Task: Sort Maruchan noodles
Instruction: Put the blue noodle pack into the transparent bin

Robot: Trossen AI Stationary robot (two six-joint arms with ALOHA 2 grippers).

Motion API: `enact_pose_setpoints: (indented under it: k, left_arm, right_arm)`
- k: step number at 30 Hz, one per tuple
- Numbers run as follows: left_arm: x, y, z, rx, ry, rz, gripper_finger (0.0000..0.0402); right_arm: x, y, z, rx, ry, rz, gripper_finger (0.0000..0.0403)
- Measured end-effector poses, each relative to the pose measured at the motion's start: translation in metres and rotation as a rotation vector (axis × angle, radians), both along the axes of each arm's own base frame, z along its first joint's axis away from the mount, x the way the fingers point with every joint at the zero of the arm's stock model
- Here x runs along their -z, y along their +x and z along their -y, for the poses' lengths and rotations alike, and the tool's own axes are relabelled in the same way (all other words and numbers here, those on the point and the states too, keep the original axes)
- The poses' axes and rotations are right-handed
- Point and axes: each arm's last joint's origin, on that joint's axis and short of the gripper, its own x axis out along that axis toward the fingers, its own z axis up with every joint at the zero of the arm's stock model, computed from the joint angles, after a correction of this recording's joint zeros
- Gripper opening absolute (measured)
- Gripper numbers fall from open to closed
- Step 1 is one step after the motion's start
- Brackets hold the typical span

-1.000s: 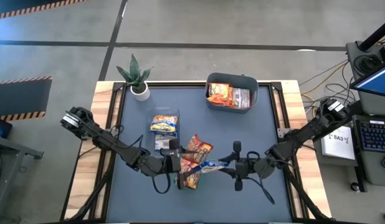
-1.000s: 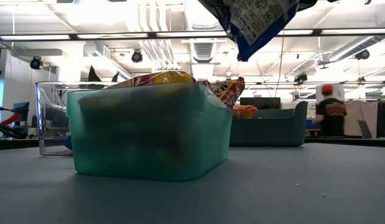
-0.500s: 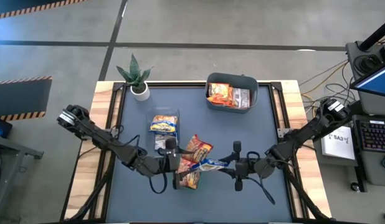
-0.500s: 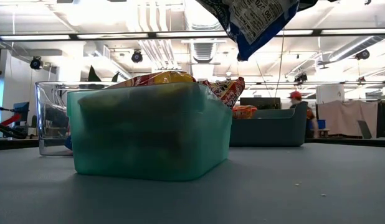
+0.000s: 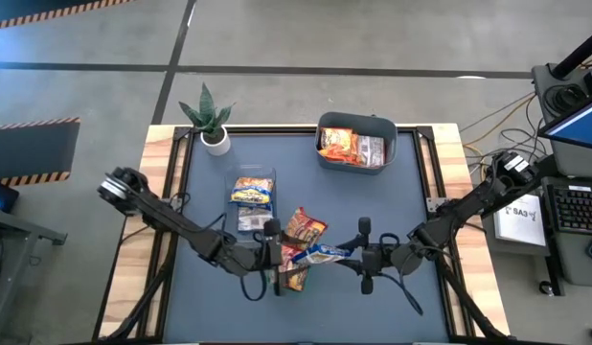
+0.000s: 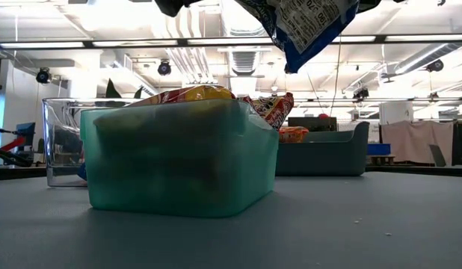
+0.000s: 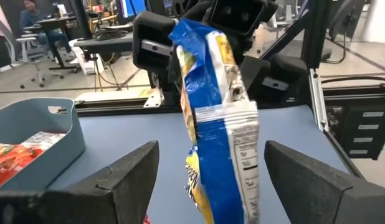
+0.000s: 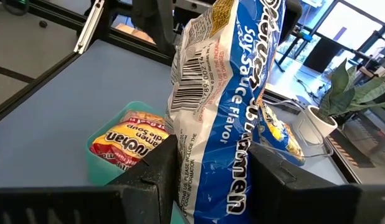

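Note:
My right gripper [image 5: 354,255] is shut on a blue and yellow noodle packet [image 5: 325,252], held in the air over the green tray [image 5: 280,279], which holds orange-red packets [image 5: 302,228]. My left gripper [image 5: 274,257] is open. In the left wrist view its fingers [image 7: 121,177] stand on either side of the blue packet [image 7: 217,124] without touching it. The packet's lower end shows at the top of the low view [image 6: 306,26], above the tray [image 6: 179,161]. My right gripper pinches one short end of the blue packet [image 8: 208,186] between its two fingers. It comes level from the table's right side. The packet sticks out past the fingers toward my left gripper, lifted clear above the green tray.
A clear container [image 5: 251,196] with blue and yellow packets stands behind the tray. A grey-blue bin [image 5: 356,163] with orange-red and silver packets stands at the far right. A potted plant [image 5: 210,120] stands at the far left corner.
My left gripper has gone a little toward the table's right edge, closer to the blue packet, and its dark tip now shows at the top of the low view. My right gripper and the packet have kept still.

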Motion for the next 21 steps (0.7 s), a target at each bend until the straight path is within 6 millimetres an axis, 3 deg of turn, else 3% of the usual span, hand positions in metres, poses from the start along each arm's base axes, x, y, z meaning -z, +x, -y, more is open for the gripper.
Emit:
enact_pose_setpoints:
  k: [6,17,21]
  left_arm:
    - [0.004,0.0027,-0.0001,-0.04,0.01,0.007,0.0252]
    - [0.0083,0.0041,0.0007,-0.041,0.018,-0.005,0.0113]
    - [0.0083,0.0041,0.0007,-0.041,0.017,-0.005,0.0089]
  right_arm:
    - [0.0002,-0.0001,0.0,-0.001,-0.004,-0.001,0.0132]
    - [0.0002,-0.0001,0.0001,0.0,-0.002,-0.001,0.0163]
    - [0.0003,-0.0001,0.0001,0.003,0.001,0.0,0.0181]
